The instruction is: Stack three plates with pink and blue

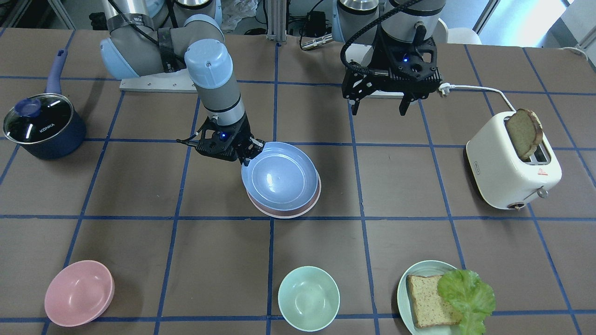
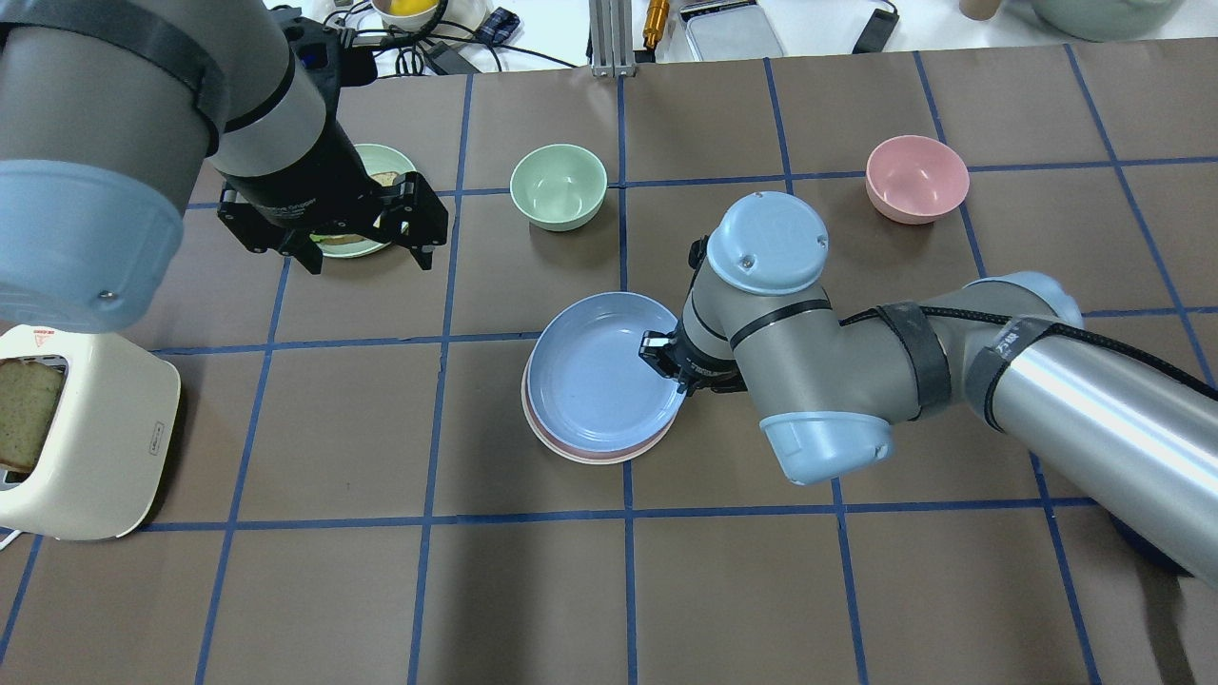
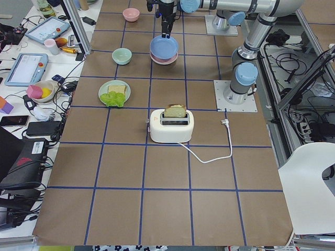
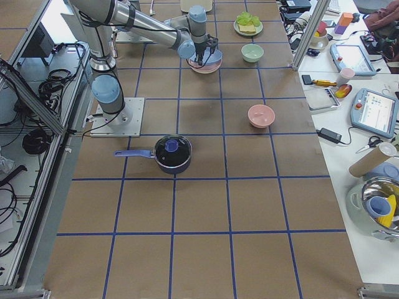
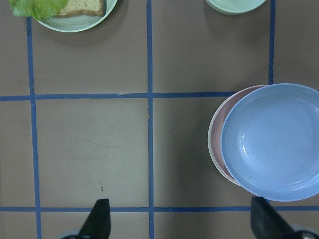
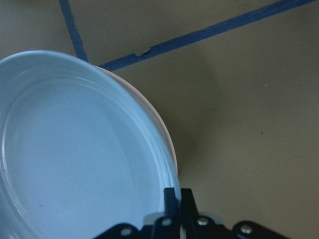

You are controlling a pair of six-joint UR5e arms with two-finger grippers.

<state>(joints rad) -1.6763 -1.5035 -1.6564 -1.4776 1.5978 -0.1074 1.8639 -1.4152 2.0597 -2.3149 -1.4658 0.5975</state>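
— plates first: where do we see them?
— blue plate (image 1: 281, 179) lies offset atop pink plate (image 5: 215, 132) mid-table; right gripper (image 1: 249, 156) pinches its rim.
— and left gripper (image 1: 380, 109)?
— we see its jaws spread, hovering apart from the stack.
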